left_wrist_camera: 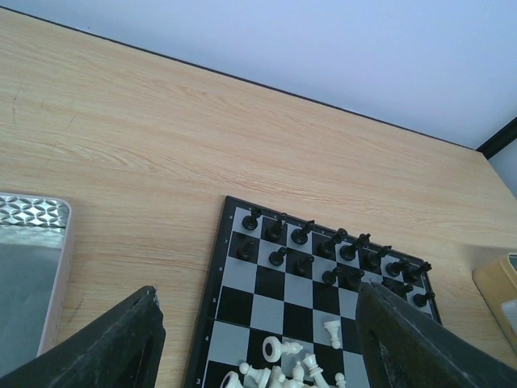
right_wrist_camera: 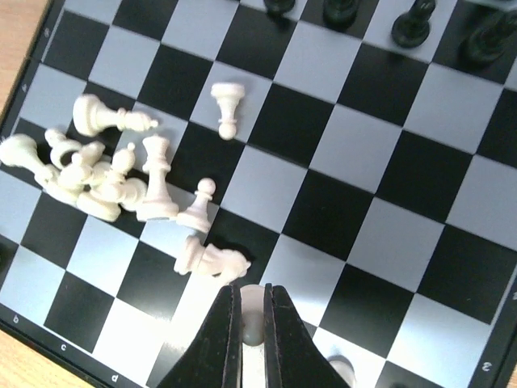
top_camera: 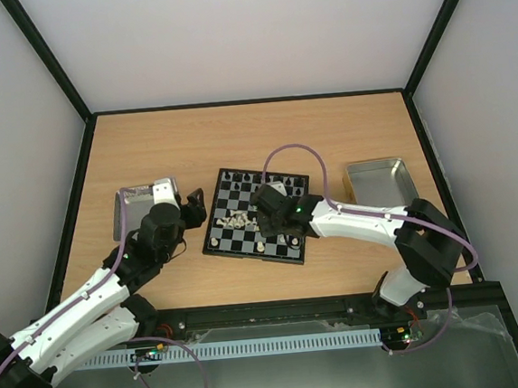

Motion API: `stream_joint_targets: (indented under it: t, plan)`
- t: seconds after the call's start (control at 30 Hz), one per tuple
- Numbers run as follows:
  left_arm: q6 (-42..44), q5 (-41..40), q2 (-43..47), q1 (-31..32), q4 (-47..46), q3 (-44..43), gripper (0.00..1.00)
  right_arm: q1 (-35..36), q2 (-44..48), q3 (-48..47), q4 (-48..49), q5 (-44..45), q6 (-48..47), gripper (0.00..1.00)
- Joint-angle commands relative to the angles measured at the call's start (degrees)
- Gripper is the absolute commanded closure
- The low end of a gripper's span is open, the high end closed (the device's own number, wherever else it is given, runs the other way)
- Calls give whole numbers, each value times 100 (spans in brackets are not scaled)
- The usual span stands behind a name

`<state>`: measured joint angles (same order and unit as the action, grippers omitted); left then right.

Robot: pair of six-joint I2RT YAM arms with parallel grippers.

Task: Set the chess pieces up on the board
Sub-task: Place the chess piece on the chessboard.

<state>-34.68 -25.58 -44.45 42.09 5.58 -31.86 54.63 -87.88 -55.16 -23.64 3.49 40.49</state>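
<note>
So the board [top_camera: 226, 202] sits mid-worktop [top_camera: 146, 149], light wood grain under it, and it's turned a bit off square. It has smooth black and pale-grey checks. The black pieces [left_wrist_camera: 323, 246] stand upright along the far two rows. The cream-white pieces [right_wrist_camera: 105, 174] are mostly heaped near the board's left edge, several flat on their sides. One bishop [right_wrist_camera: 113, 120] lies crossways, tip pointing right. The right claw [right_wrist_camera: 252, 291] is pinched tight on a small white piece [right_wrist_camera: 253, 323]. The left claw [left_wrist_camera: 258, 293] hangs wide, empty, just left of the board.

The setting is a laboratory robot test cell. A wood-grain table [top_camera: 235, 132] is enclosed by plain white panels [top_camera: 245, 32] in a black frame [top_camera: 47, 58]. The left arm [top_camera: 79, 310] and right arm [top_camera: 370, 220] are bolted to a rail [top_camera: 270, 316] at its near edge.
</note>
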Motion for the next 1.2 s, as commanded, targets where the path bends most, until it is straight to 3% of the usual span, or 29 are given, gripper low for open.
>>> stream_joint_targets:
  t: [0.0,0.87,1.17]
  plan:
    - [-73,-79,3,-16,61,-121,33,132,-195,91,-27,-72,130,98]
    - [-118,-14,-115,-15,41,-71,32,299,-415,381,-132,-142,144,95]
    - [-118,-1,-108,-16,57,-91,32,297,-142,180,-277,48,74,80]
